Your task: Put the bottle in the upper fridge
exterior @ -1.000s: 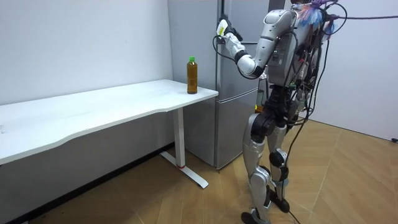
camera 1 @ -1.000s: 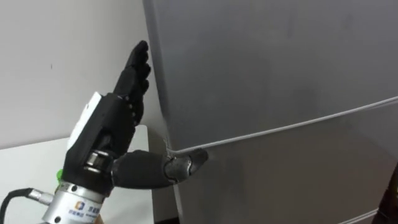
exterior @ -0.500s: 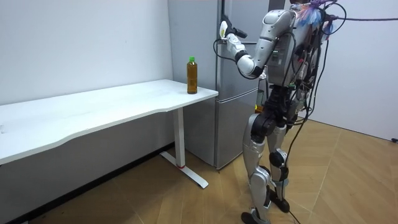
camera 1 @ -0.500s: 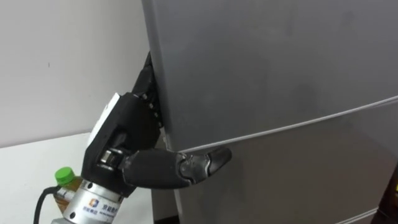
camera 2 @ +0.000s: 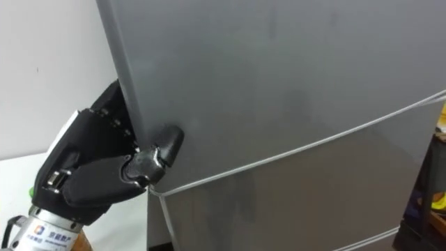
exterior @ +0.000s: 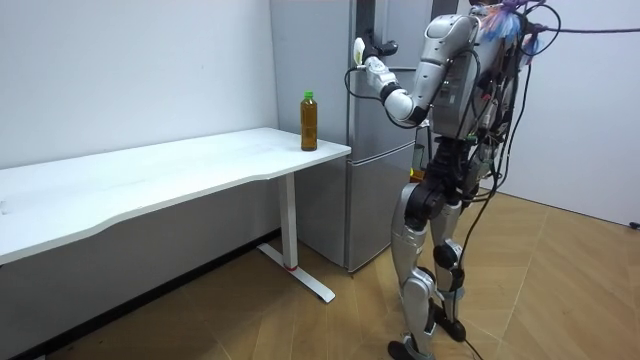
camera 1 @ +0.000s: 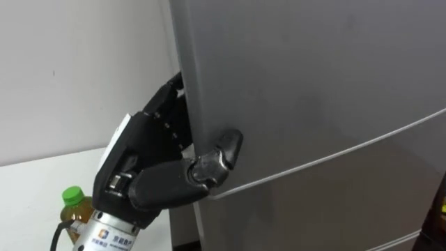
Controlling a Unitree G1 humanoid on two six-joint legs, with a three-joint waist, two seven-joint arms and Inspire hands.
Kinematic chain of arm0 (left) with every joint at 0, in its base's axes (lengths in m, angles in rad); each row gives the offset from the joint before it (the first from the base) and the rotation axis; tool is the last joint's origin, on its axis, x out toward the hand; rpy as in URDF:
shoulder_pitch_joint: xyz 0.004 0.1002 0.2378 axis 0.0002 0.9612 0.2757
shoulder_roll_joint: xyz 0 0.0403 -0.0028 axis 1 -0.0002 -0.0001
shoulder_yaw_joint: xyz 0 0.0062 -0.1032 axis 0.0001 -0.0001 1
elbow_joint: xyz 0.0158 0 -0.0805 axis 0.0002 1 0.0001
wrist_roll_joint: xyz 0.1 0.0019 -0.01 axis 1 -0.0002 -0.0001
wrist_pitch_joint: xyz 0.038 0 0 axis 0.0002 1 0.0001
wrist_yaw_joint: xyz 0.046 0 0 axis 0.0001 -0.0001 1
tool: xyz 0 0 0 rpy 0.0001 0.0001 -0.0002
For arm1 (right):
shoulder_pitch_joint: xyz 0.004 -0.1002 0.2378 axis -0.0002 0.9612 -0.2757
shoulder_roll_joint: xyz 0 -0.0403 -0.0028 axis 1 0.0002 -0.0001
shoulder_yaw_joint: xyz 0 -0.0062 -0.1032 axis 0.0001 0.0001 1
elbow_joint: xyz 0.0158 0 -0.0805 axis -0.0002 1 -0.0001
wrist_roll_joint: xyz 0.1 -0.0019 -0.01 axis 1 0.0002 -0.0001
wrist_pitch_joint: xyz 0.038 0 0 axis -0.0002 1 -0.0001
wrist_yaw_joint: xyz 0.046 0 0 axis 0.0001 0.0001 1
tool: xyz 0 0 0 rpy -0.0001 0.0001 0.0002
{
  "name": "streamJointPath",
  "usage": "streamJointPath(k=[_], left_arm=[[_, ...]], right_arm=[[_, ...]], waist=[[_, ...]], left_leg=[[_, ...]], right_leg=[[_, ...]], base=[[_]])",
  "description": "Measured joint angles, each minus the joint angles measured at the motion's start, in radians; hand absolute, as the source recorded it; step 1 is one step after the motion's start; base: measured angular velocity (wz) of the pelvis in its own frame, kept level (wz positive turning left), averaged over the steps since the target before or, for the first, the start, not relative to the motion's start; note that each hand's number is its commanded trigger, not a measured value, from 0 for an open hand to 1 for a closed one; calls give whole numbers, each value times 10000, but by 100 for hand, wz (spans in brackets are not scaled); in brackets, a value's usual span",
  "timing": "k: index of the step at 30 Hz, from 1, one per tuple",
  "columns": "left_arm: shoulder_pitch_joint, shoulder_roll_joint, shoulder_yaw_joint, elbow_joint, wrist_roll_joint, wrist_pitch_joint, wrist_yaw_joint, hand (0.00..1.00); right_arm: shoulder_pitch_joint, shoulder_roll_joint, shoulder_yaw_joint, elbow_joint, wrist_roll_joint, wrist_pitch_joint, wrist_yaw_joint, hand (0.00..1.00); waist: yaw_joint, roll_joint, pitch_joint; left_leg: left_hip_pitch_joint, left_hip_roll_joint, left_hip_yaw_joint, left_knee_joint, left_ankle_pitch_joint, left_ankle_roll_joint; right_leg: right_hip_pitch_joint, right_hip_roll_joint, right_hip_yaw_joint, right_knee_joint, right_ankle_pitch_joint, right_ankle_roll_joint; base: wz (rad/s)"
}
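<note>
Bottle (exterior: 309, 121): upright on the table (exterior: 180, 170), near the corner closest to the fridge and apart from the hand; amber contents, green cap.
Left hand (camera 1: 150, 164): clamped on the left edge of the upper door (camera 1: 313, 77), fingers reaching behind the edge, thumb bent onto the grey front.
Seam: runs just below the thumb, dividing the upper door from the lower door (camera 1: 334, 202).
Room: narrow gap between table end and fridge side, wall (camera 1: 70, 63) close behind; open wooden floor (exterior: 560, 290) behind the standing robot.
</note>
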State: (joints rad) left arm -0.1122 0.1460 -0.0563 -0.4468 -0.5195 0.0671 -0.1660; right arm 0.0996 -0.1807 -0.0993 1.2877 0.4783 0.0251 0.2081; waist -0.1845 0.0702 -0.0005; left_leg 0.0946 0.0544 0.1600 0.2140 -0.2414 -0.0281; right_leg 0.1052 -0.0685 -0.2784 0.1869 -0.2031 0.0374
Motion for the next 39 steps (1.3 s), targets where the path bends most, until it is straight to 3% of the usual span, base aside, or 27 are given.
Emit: streamJointPath(k=[10,12,13,14,21,26,35,39], left_arm=[[45,-17,-39,8,-4,-22,-1,80],[45,-17,-42,7,-10,-39,-1,55],[45,-17,-73,6,-18,-81,-6,10],[44,-17,-102,0,-49,-112,-9,0],[73,33,-269,0,-370,-102,-164,0],[68,5,-290,8,-352,-126,-211,0],[27,-217,-630,13,-326,-232,-211,0],[30,-369,-754,22,-346,-233,-210,0]], right_arm=[[-24,-30,116,-31,6,-4,-54,0],[-25,-55,210,-42,5,-10,-90,0],[-27,-69,279,-44,6,-15,-100,0],[-28,-82,334,-46,6,-17,-113,0],[-29,-111,394,-43,11,-25,-93,0],[-127,-151,392,-24,-12,-12,-97,0],[-91,-146,469,-47,-29,-22,-271,0],[-52,-188,794,-179,177,-24,-391,0]], waist=[[3,-67,55],[3,-73,61],[5,-79,66],[10,-84,68],[35,-38,61],[-12,-25,120],[-72,3,115],[-77,-47,158]], left_leg=[[32,3,8,0,0,0],[29,1,12,0,0,0],[27,-1,15,0,0,0],[23,-4,16,0,0,0],[18,-13,22,0,0,0],[-10,-44,18,1,1,3],[-129,-100,19,83,4,9],[-144,-112,62,84,10,22]], right_leg=[[36,5,1,-11,1,-1],[33,4,-1,-20,0,-1],[34,4,0,-28,0,-1],[31,3,1,-36,0,0],[30,-4,-4,-58,-1,2],[79,-25,-24,-165,22,35],[136,-112,-231,-171,58,96],[142,-136,-198,-168,66,109]], base=[[0],[0],[0],[0],[0],[3],[8],[5]])
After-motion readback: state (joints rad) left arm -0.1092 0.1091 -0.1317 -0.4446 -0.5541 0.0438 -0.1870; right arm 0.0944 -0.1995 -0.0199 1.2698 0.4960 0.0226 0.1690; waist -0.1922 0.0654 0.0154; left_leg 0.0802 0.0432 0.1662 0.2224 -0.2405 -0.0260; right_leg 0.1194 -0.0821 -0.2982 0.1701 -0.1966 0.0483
